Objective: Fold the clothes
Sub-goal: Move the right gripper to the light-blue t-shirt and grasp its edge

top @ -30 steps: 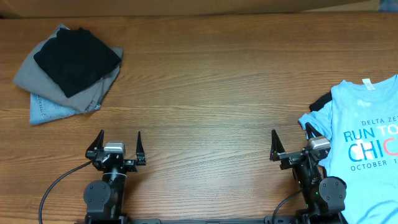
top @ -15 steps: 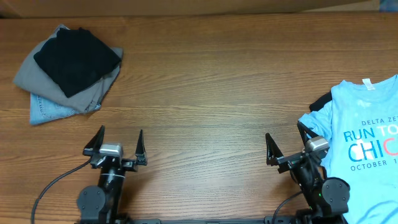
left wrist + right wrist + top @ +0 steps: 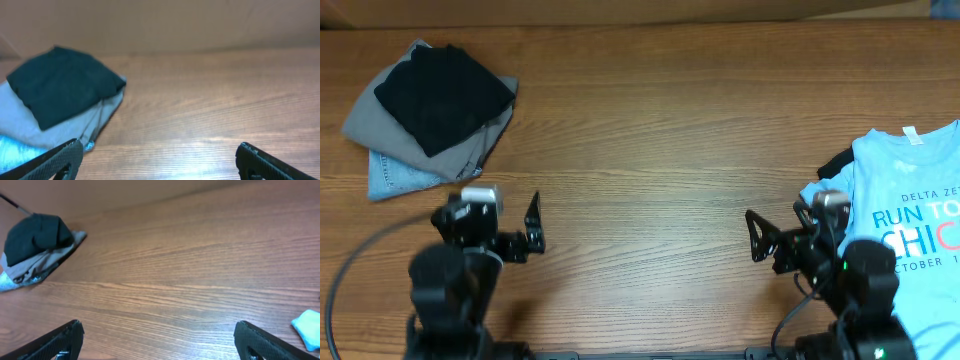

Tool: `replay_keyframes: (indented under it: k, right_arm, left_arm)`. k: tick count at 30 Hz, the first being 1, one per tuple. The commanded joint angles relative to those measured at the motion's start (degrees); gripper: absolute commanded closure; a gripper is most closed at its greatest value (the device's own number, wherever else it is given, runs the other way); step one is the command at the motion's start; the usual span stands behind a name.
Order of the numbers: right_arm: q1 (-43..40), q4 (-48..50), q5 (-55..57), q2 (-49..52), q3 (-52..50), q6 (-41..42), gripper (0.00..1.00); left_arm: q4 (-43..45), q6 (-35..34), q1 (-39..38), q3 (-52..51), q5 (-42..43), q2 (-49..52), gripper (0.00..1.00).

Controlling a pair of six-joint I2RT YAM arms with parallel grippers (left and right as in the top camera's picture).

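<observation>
From overhead: the light blue T-shirt (image 3: 910,200) with the "RUN TO" print lies flat at the right edge of the wooden table (image 3: 650,130), partly cut off by the frame. A bit of another black garment (image 3: 835,163) pokes out from under its left sleeve. The right gripper (image 3: 783,225) sits just left of the shirt with its fingers spread wide, holding nothing. The left gripper (image 3: 486,208) is on the other side, also spread wide and empty, well apart from the shirt. In the far left corner there's a pile: a black piece (image 3: 442,90) on top, a grey garment (image 3: 380,120) under it, and a denim-blue garment (image 3: 395,178) at the bottom. Only bare wood between the two arms.

Left wrist: both fingers (image 3: 55,160) are far apart at the bottom corners, with just table between them. The pile (image 3: 60,90) is ahead on the left, nothing in the way.

Right wrist: the fingers (image 3: 265,340) are splayed the same way. A corner of the blue shirt (image 3: 307,325) peeks in at the right edge, beside the right finger but not between the two. The pile (image 3: 35,235) is way off at top left.
</observation>
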Motion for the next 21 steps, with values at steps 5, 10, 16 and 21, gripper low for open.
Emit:
replay_keyframes:
  k: [5,10,16,21]
  right_arm:
    - [-0.17,-8.52,-0.26,21.55,20.31,-0.66,0.0]
    - [-0.17,-18.23,0.24,36.89,33.57,-1.44,0.0]
    - [-0.17,-20.28,-4.7,47.91,39.32,-1.75,0.0]
    - [-1.79,-18.78,2.27,50.25,39.45,5.2,0.0]
  left_arm:
    - [-11.78,-0.55,-0.07,20.0,3.67,19.12,0.0]
    - [-22.67,-0.48,-0.07,30.95,3.5,29.59,0.0]
    - [-25.11,0.5,-0.07,34.58,3.98,36.61,0.0]
    - [-25.55,0.09,-0.07,34.58,11.67,37.75,0.0]
